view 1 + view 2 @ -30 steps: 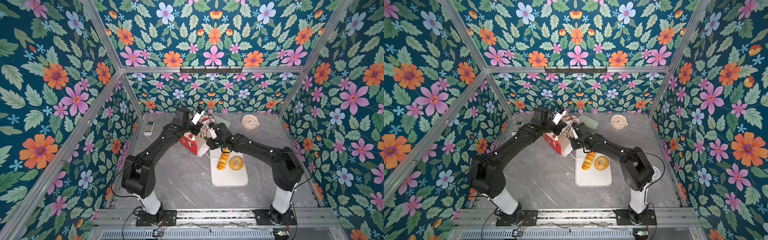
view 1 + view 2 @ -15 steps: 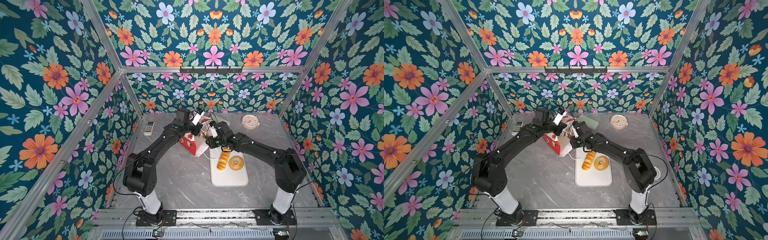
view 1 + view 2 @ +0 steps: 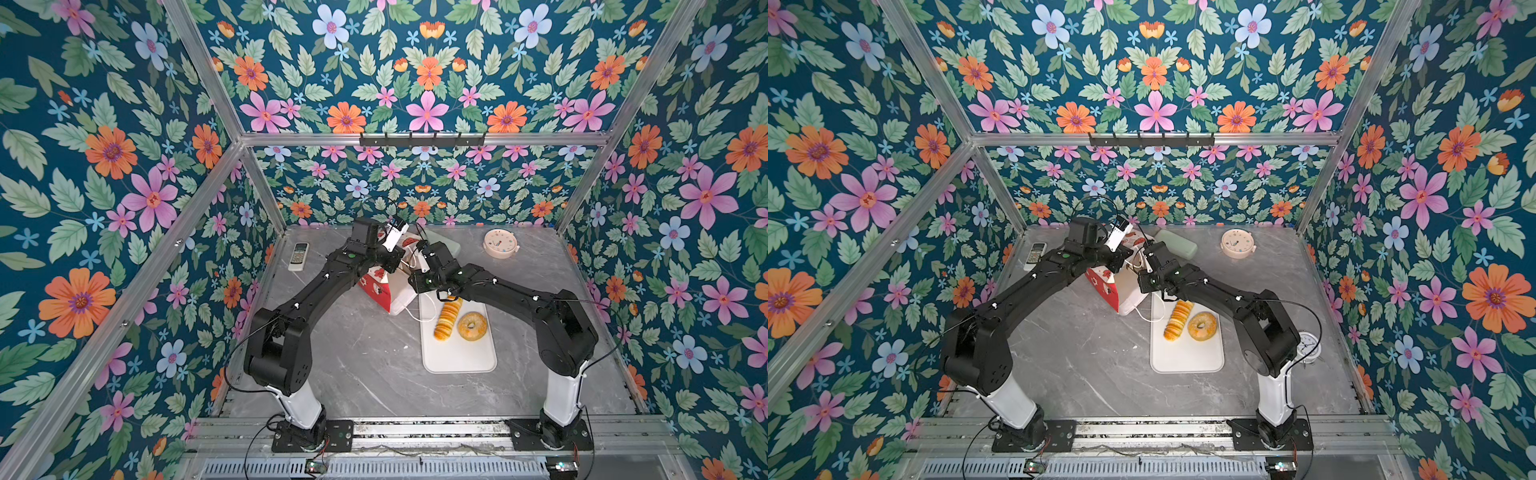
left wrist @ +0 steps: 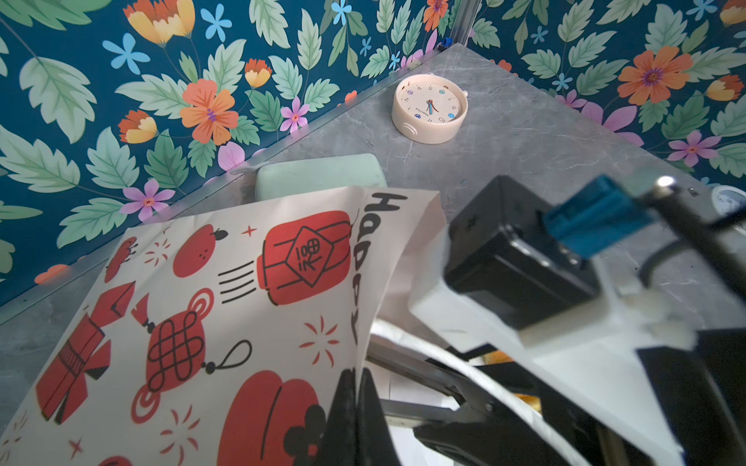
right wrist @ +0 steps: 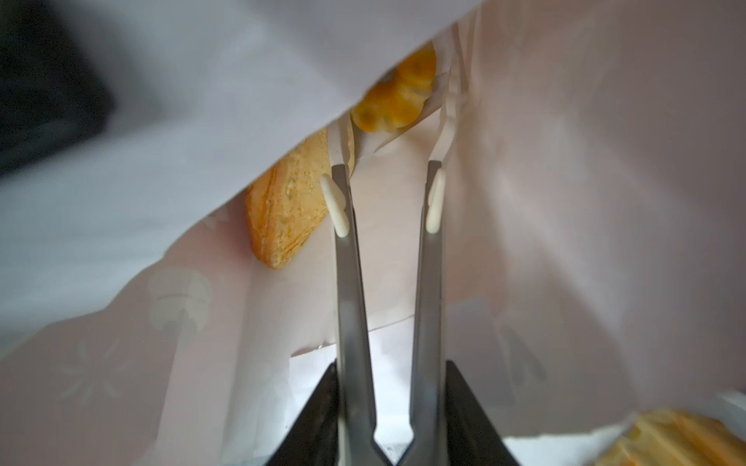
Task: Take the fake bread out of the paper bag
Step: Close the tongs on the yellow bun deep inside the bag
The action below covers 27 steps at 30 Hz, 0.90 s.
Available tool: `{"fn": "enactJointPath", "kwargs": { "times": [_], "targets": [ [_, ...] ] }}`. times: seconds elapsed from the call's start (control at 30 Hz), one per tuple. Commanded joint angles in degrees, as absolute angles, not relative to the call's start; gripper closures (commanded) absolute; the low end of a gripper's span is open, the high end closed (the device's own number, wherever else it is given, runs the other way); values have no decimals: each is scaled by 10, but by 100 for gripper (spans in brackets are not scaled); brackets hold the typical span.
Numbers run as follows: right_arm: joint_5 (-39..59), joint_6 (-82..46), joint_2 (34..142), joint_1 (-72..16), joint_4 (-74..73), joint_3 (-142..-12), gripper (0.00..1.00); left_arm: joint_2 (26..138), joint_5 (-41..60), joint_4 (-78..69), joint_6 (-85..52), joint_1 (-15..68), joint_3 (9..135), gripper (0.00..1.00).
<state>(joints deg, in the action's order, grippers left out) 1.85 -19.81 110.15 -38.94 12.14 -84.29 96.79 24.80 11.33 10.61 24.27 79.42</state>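
Inside paper bag (image 5: pixel 565 210), right gripper (image 5: pixel 386 173) parted, seemingly touching bread (image 5: pixel 288 210)

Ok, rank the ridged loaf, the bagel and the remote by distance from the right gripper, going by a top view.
1. Ridged loaf, on the white tray.
2. Bagel, right of the loaf.
3. Remote, by the left wall.

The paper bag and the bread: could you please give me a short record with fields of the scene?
left gripper: shut on the paper bag rim
right gripper: open, inside the bag, holding metal tongs
in the bag: tan pastry, orange pastry
on the tray: loaf, bagel
task: unfinished
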Motion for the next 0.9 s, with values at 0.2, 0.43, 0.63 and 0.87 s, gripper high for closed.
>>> {"fn": "enactJointPath", "kwargs": {
  "times": [0.2,0.43,0.63,0.87],
  "targets": [
    [4,-227,1139,-390,104,-882,65,965,268,104,108,243,794,100],
    [12,-242,1173,-390,127,-913,68,964,271,102,108,243,795,100],
    [20,-250,1177,-390,122,-911,76,962,269,99,108,243,791,100],
    [31,-258,1151,-390,125,-901,78,963,246,93,103,243,785,100]
  ]
}}
